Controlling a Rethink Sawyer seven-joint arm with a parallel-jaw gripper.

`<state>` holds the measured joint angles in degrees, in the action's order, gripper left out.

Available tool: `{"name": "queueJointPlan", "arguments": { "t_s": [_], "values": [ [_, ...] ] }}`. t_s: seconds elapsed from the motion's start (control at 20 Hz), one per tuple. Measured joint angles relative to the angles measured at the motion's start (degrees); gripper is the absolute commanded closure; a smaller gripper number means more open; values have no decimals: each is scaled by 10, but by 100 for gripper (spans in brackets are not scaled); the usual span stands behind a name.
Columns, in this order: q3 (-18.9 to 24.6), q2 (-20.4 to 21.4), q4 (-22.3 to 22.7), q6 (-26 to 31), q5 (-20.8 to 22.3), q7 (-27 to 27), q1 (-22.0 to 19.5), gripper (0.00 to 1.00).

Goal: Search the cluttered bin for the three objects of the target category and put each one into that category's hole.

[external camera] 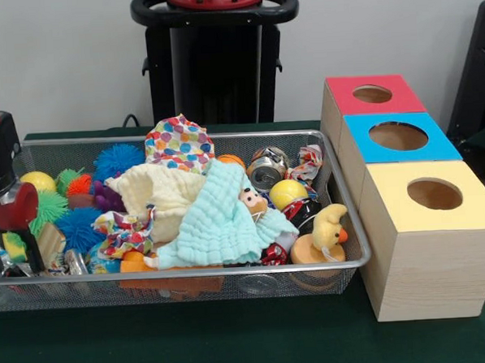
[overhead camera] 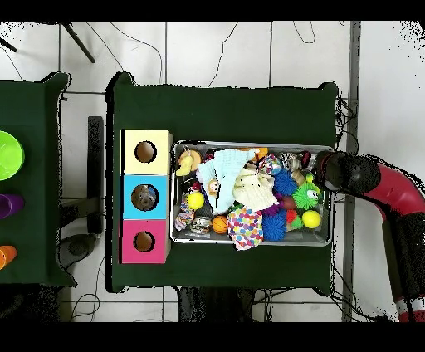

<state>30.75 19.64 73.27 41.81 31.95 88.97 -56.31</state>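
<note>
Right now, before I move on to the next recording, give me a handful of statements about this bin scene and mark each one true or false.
1. The three boxes beside the wire mesh bin have red, blue and yellow tops. True: red-topped box, blue-topped box, yellow-topped box.
2. The mint green cloth lies on top of the clutter. True.
3. The yellow duck toy sits at the bin's end farthest from the boxes. False: it sits at the end next to the boxes.
4. The arm reaches in over the boxes. False: it comes in at the bin's opposite end.
5. The polka-dot cloth is plain white. False: it has multicoloured dots.
</note>
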Motion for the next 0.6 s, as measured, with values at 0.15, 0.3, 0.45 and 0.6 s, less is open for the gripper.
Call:
{"name": "queueJointPlan", "arguments": {
  "t_s": [0.15,0.3,0.45,0.6],
  "values": [
    [0,0,-2,0,5,0,0,0],
    [1,0,-2,0,9,0,-1,0],
    [1,0,-2,0,11,0,-2,0],
    [2,0,-2,0,11,0,-3,0]
  ]
}}
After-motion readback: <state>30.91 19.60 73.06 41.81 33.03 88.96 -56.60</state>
